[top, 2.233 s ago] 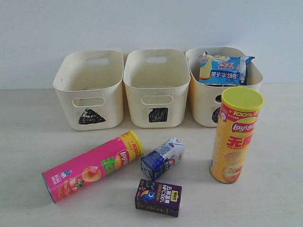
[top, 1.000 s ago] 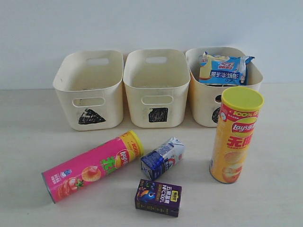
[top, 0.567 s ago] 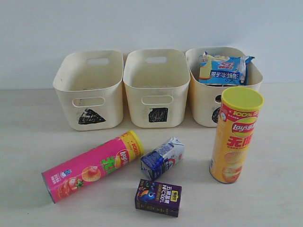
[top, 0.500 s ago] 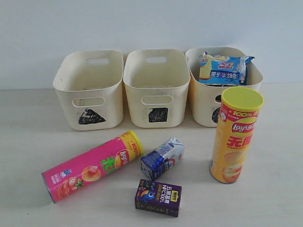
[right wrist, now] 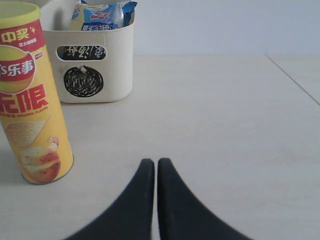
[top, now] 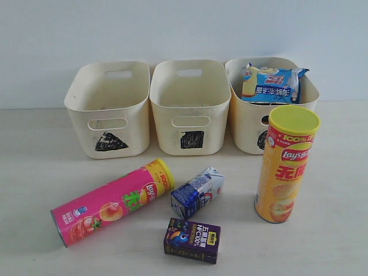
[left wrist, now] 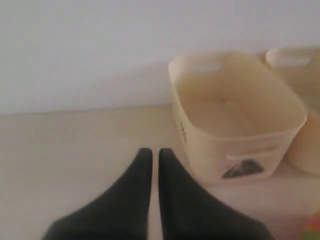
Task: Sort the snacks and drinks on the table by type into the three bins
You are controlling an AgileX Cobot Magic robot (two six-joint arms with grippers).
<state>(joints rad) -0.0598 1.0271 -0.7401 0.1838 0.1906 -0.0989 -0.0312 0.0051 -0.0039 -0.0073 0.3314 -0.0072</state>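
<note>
A: Purple comes first. The small juice box (top: pixel 192 240) lies nearest us, at the 6 o'clock edge of the table (top: pixel 34 161). What's behind it?

B: Just past it, at the middle of the dial, is the blue-and-white carton (top: pixel 198 192), which seems to be tipped over. The pink tube (top: pixel 112 201) lies flat at 8 o'clock. The yellow tube (top: pixel 286 164) stands upright at 3 o'clock.

A: And the bins?

B: They line the far side: the triangle bin (top: pixel 138 123) at 11 o'clock, the square bin (top: pixel 215 123) at 12 and the circle bin (top: pixel 244 129) at 1. Only the circle bin shows anything inside, a blue-and-white bag (top: pixel 270 83) poking above its rim. I cannot tell whether an orange bag sits under it.

A: So how far along?

B: Early, I'd judge. One bag is filed for certain. Both tubes and both drinks are out on the table, and nothing shows in the other two bins.

A: The arms?

B: Neither appears in the wide shot. The left gripper (left wrist: pixel 151 152) is pinched together on nothing, facing the triangle bin. The right gripper (right wrist: pixel 151 162) is closed and empty too, low over the table with the yellow tube off to its left.
</note>
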